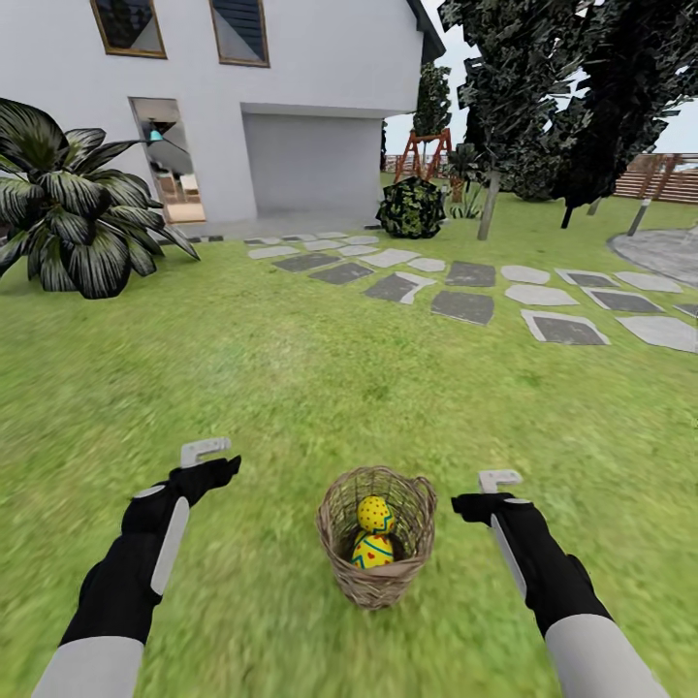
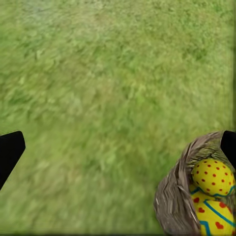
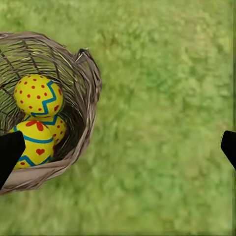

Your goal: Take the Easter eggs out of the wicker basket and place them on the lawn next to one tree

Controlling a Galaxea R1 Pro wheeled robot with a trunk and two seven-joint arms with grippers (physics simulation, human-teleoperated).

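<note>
A: Basket (image 1: 377, 548)?
B: Wicker, upright on lawn (image 1: 291, 388), between both arms, near the robot.

A: Eggs (image 1: 374, 531)?
B: Inside basket. Yellow, red dots, blue-green zigzags. Two plain from head view, stacked; a third tucked behind them from right wrist view, partly hidden.

A: Left end effector (image 1: 206, 452)?
B: Fingers apart, empty, over bare grass just beside basket, clear of the rim.

A: Right end effector (image 1: 499, 480)?
B: Fingers apart, empty, just beside basket on the other side, not touching.

A: Surroundings?
B: Stepping stones (image 1: 465, 291) across lawn, well beyond basket. Broad-leaved palm (image 1: 68, 208) far left. White house (image 1: 242, 97) behind, garage door and open doorway. Round shrub (image 1: 411, 206) by house corner. Pale-trunked tree (image 1: 488, 204) beyond stones; dark thin-trunked tree (image 1: 582, 145) right of it. Wooden frame (image 1: 424, 155) and slat fence (image 1: 669, 179) at back. Paved patch (image 1: 664, 250) far right.

A: Obstructions?
B: Open grass between basket and stones.
</note>
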